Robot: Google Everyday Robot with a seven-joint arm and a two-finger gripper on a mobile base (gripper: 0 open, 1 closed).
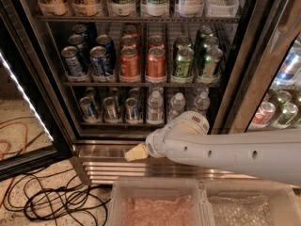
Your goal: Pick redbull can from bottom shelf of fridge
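Observation:
The fridge stands open in front of me. On its bottom shelf three slim silver-and-blue redbull cans stand in a row at the left. Small clear water bottles stand to their right. My gripper, with a cream tip on the white arm, reaches in from the right. It hangs in front of the ribbed steel base, below the bottom shelf. It is below and slightly right of the cans and touches nothing.
The rack above holds blue, orange and green soda cans. The open glass door is at the left. Black and orange cables lie on the floor. Two clear bins sit at the bottom. A second cooler with cans is at the right.

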